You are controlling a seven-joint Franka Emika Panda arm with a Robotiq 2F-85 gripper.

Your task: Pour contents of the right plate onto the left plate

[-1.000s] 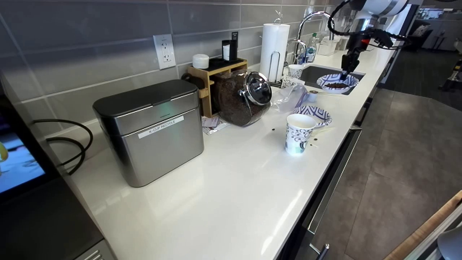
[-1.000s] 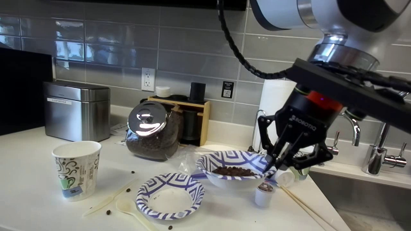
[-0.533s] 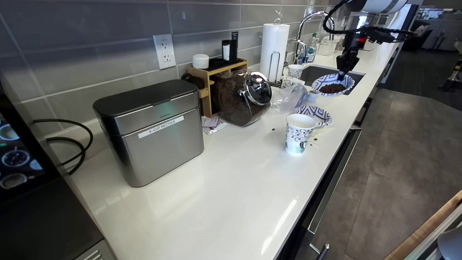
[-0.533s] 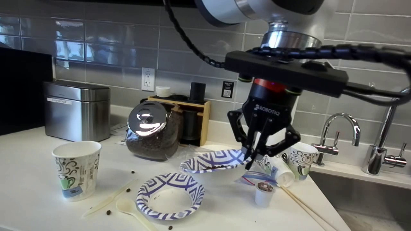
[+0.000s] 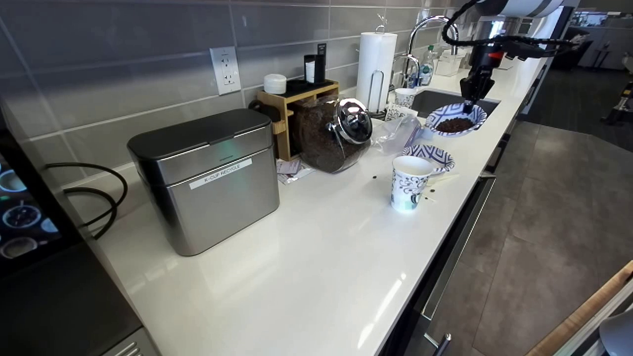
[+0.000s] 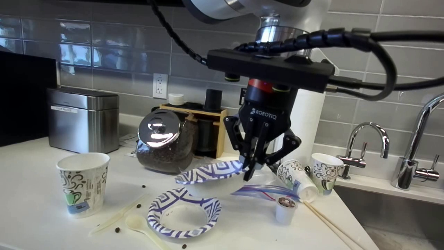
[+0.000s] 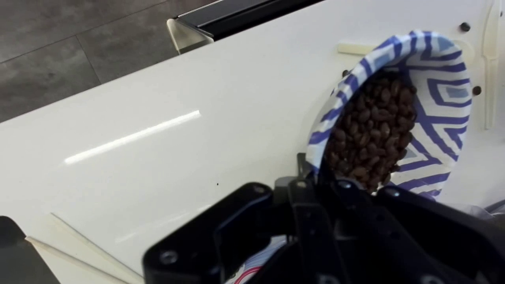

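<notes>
Right plate (image 7: 438,108), a blue-&-white bowl w/ dark beans (image 7: 375,130) heaped in it, shows rt of ctr in the wrist view. Our gripper (image 6: 249,170) is clamped on its rim; in an exterior view we hold it mid-frame, above the counter (image 6: 253,231) & tilted, left side lower.

Nearest us there, at bottom left of the frame, lie a pale spoon (image 6: 136,223) & knife (image 6: 111,219), w/ a few loose beans (image 6: 117,230) round them. Left plate (image 6: 184,218) rests on the counter at bottom ctr, just beside the spoon, w/ some tiny dark specks (image 6: 169,214) in its base; the right plate shows just above its far rim. We've a paper cup (image 6: 83,189) standing at lower left, & a small pod (image 6: 285,212) plus two thin sticks (image 6: 326,218) at lower rt.

A bit farther back, rt of ctr, come a plastic bag (image 6: 269,188) w/ a bluish zip edge, then a tipped cup (image 6: 295,175) & a standing cup (image 6: 325,173) close together. Deeper in, we see a dark-filled glass jar (image 6: 166,158) leaning left of ctr, a wooden rack (image 6: 222,133) next to it & a steel bin (image 6: 83,123) at left. Farther still: a paper roll (image 6: 308,119), partly hidden by gripper & arm (image 6: 295,15), chrome taps (image 6: 384,142) at rt, & last the tiled wall (image 6: 131,69) w/ its outlet (image 6: 160,85), upper left.
</notes>
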